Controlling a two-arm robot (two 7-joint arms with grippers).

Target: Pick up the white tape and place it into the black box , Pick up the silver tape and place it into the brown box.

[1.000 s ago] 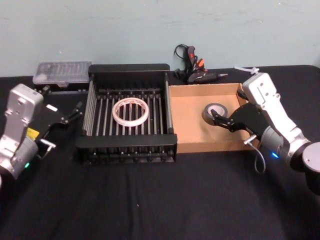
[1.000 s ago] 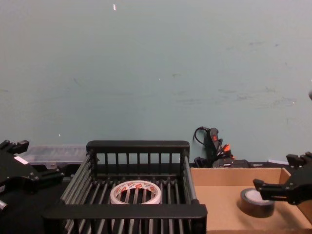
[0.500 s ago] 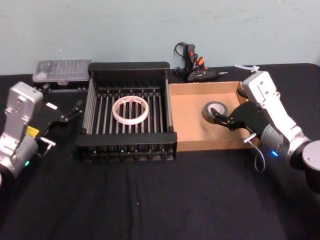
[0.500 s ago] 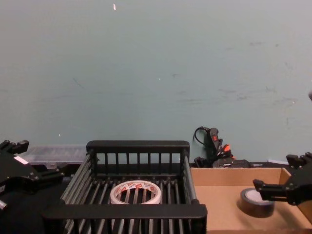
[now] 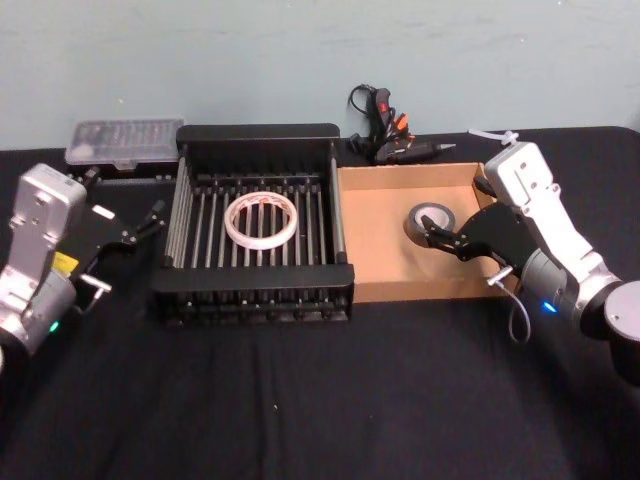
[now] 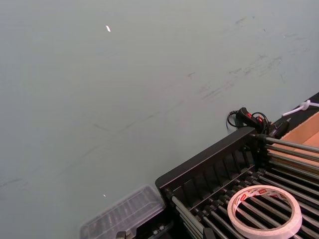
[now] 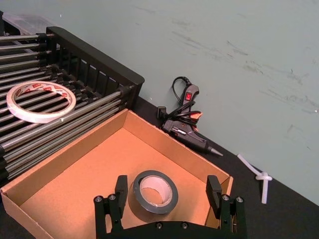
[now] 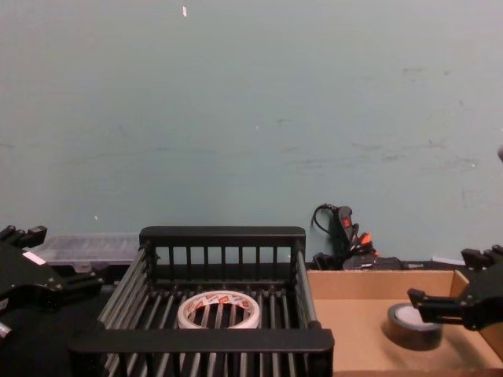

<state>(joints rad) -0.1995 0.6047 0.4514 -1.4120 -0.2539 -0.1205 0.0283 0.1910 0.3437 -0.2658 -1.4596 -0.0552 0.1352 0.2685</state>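
Note:
The white tape (image 5: 230, 222) (image 6: 264, 230) (image 7: 37, 118) (image 8: 189, 314) lies flat on the barred bottom of the black box (image 5: 255, 134) (image 8: 222, 234) (image 7: 94, 50) (image 6: 209, 164). Inside the brown box (image 5: 375, 240) (image 7: 75, 184) (image 8: 354, 330) the silver tape (image 5: 415, 225) (image 7: 149, 215) (image 8: 409, 336) rests flat near the middle. My right gripper (image 5: 455, 212) (image 7: 167, 186) (image 8: 440, 276) is open, with its fingers spread wide on either side of the silver tape and apart from it. To the left of the black box, my left gripper (image 5: 125, 198) (image 8: 63, 253) stands open and holds nothing.
A black glue gun (image 5: 385, 130) (image 7: 187, 127) (image 8: 346, 236) lies behind the boxes near the wall. A clear plastic case (image 5: 125, 143) (image 6: 122, 216) (image 8: 86, 247) sits at the back left. A white zip tie (image 5: 495, 137) (image 7: 259, 179) lies at the back right.

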